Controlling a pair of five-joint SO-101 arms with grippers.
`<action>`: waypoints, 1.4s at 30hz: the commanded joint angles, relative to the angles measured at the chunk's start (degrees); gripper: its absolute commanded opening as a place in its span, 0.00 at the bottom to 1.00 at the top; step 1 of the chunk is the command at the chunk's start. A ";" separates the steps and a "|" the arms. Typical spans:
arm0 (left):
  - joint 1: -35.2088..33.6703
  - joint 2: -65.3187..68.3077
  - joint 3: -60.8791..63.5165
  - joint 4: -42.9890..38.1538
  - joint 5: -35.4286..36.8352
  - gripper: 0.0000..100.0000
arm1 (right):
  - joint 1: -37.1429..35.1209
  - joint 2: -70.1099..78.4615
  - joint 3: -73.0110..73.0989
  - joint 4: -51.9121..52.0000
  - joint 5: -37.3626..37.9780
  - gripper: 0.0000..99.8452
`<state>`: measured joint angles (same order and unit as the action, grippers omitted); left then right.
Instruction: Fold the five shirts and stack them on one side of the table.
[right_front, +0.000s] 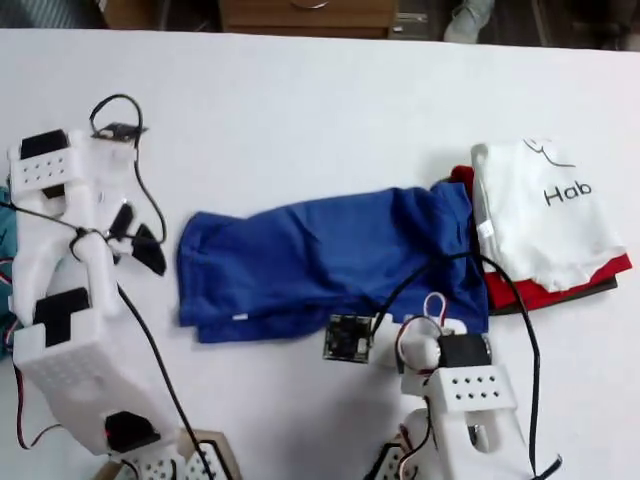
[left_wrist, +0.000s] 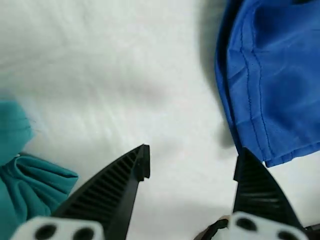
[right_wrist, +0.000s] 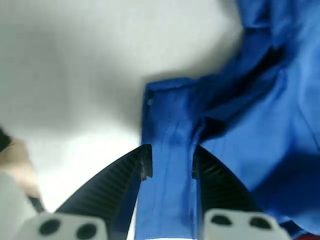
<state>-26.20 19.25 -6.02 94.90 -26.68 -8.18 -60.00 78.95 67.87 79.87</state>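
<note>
**poster1:** ok so your blue shirt (right_front: 320, 260) is lying rumpled across the middle of the tabletop (right_front: 300, 110). Its right end runs up against the folded ones piled by the right edge. That's a white shirt (right_front: 540, 220) on top of a red shirt (right_front: 520, 290), with a dark layer (right_front: 560, 297) peeking out underneath.

**poster2:** yep, and your right gripper (right_wrist: 170, 160) is partly open over a folded strip of the blue shirt along its near side, its fingers apart. Your left gripper (left_wrist: 195, 155) has its fingers spread wide over bare tabletop, just beside the blue shirt's left hem. One fingertip sits right at the hem, and I can't tell if it's actually touching.

**poster1:** you've also got a teal shirt (left_wrist: 25, 180) bunched up at the left edge. It's on the opposite side of your left gripper from the blue one.
</note>
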 joint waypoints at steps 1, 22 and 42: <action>-0.35 -3.43 -0.13 -0.18 -0.44 0.29 | 0.40 -1.54 -1.93 0.48 0.35 0.14; 0.09 -3.34 -0.13 0.00 -0.44 0.29 | 0.57 -1.01 4.40 -10.51 -3.69 0.12; 0.18 -3.34 -0.04 0.18 -0.44 0.29 | 0.92 -1.54 2.99 -6.90 -3.87 0.03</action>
<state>-26.11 19.25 -5.85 94.90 -26.68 -7.47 -60.70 85.80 55.56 76.53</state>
